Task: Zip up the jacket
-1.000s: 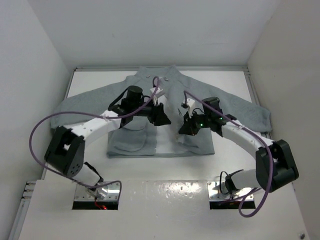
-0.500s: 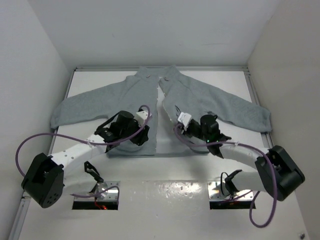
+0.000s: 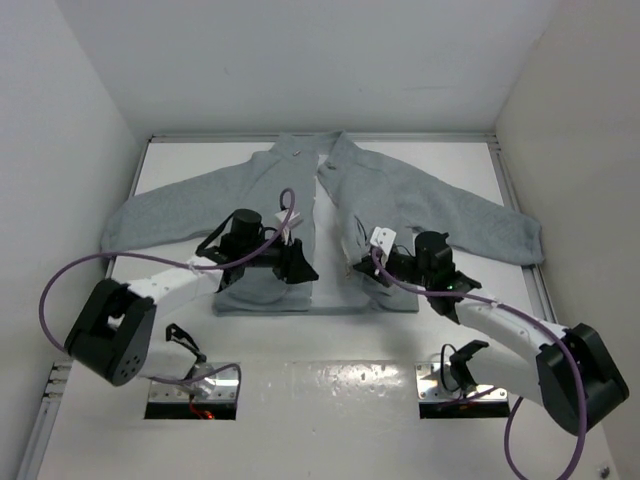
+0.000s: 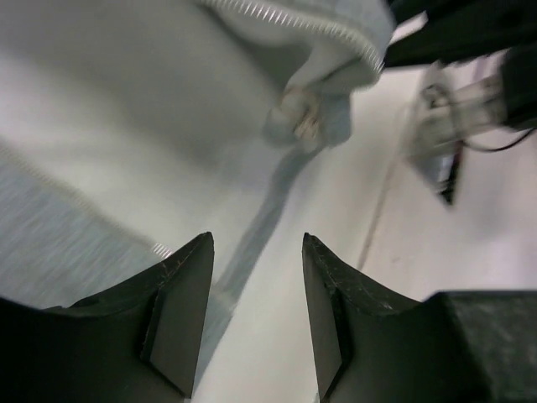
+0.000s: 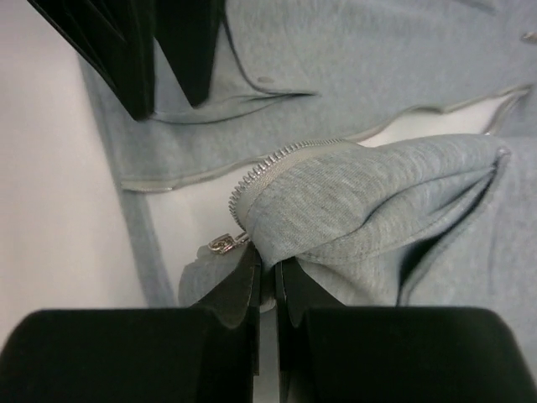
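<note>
While right claw [image 5: 267, 269] pinches jacket [image 5: 377, 201] hem at zipper [image 5: 277, 159], left claw [image 4: 256, 248] spread just beside.

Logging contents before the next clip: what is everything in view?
jacket: one, light grey, spread on the table, front unzipped
zipper pull: one, silver, at the lifted bottom corner of a front edge
table: one, white, under the jacket
cables: two, purple, looping at the left and right sides
arms: two, white, reaching in from the near edge
left gripper: one, black, open, over the hem beside the opening
right gripper: one, black, shut on the jacket's bottom corner
</note>
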